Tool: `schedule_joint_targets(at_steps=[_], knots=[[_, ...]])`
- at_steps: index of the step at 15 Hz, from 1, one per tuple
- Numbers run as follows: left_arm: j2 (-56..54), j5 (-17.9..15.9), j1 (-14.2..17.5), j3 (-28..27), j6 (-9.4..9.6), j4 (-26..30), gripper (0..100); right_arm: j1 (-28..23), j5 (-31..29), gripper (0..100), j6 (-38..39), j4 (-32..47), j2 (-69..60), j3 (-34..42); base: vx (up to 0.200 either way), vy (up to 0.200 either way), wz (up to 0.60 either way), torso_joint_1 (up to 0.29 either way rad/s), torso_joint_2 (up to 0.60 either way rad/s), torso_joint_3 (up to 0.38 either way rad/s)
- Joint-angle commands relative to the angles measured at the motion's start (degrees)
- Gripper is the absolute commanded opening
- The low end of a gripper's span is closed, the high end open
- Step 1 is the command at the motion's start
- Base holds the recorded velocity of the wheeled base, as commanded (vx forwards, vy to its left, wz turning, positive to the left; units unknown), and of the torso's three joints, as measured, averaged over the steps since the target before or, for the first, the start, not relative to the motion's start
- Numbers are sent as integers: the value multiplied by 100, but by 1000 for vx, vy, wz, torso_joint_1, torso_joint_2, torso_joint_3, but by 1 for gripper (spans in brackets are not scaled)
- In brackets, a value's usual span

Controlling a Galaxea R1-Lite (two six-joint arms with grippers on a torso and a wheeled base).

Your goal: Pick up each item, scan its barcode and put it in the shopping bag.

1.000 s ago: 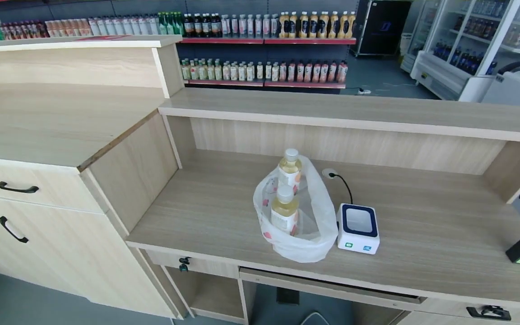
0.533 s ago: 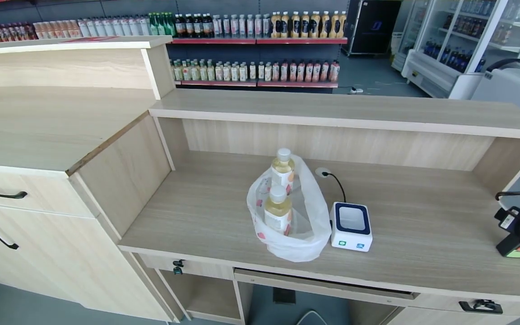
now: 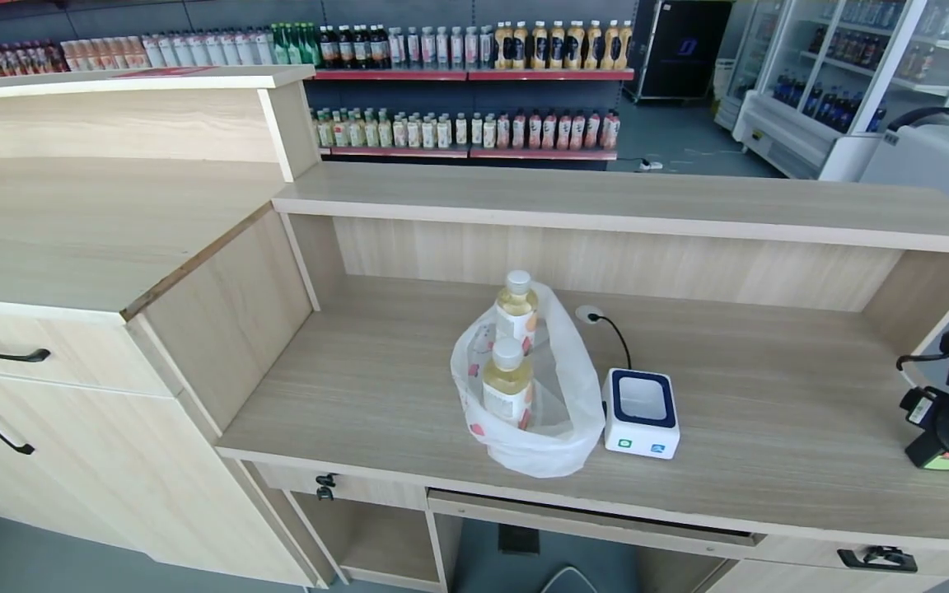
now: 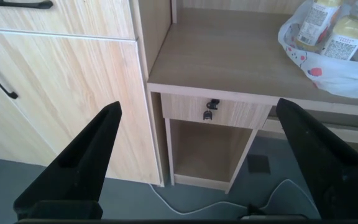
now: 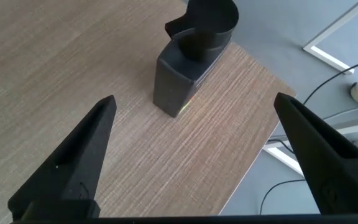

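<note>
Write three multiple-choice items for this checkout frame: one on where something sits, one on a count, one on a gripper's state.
1. Where does the white scanner box stand relative to the shopping bag?
A. on the robot's left of it
B. on the robot's right of it
C. up on the top ledge

2. How many bottles stand in the shopping bag?
A. one
B. two
C. four

3. How is the right gripper?
A. open, holding nothing
B. shut on a bottle
C. shut on the bag's handle

Answers:
1 B: the head view shows the box close beside the bag on the robot's right.
2 B: two capped tops rise from the bag, one behind the other.
3 A: in the right wrist view its fingers are spread wide and grip nothing.
</note>
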Motion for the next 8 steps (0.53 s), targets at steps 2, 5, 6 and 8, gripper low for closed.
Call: schedule_joint_targets(at_steps=[2,5,6,8], knots=[[-2,0,1,0,4,2,100,116,11,100,-23,7,390,-291,0,0,0,0,0,0],[-2,0,1,0,4,2,100,283,2,100,-14,-28,627,-397,0,0,0,0,0,0],[-2,0,1,0,4,2,100,301,2,100,-23,-81,706,-423,0,0,0,0,0,0],[-2,0,1,0,4,2,100,354,-7,100,-40,-239,838,-441,0,0,0,0,0,0]])
